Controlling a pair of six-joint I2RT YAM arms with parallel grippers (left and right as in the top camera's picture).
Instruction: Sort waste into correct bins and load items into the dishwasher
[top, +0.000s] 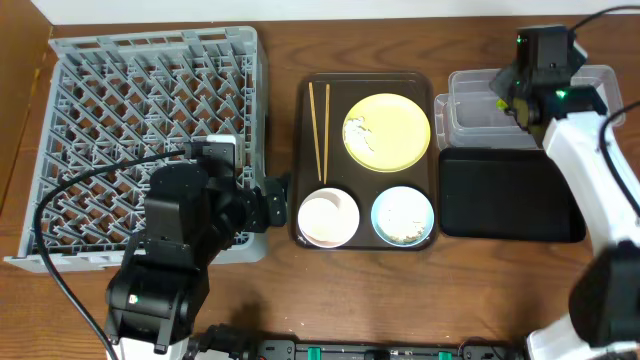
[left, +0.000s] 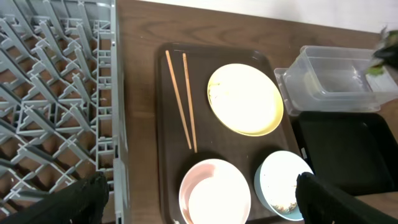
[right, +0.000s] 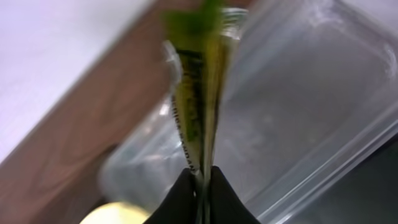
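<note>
My right gripper (right: 200, 177) is shut on the green-yellow snack wrapper (right: 198, 93) and holds it above the clear plastic tub (top: 478, 112), which also shows in the right wrist view (right: 298, 124). The black tray bin (top: 510, 195) lies just in front of the tub. The yellow plate (top: 388, 131), chopsticks (top: 320, 130), white bowl (top: 328, 216) and light blue bowl (top: 402, 216) with crumbs sit on the brown serving tray (top: 305, 150). My left gripper (left: 199, 199) is open above the dish rack's right edge. The grey dish rack (top: 100, 120) is at the left. Tissue and cup are out of view.
The left arm's body (top: 175, 250) overlaps the dish rack's near right corner. The right arm (top: 600, 200) runs along the table's right edge beside the black tray. A strip of bare wood lies between rack and serving tray.
</note>
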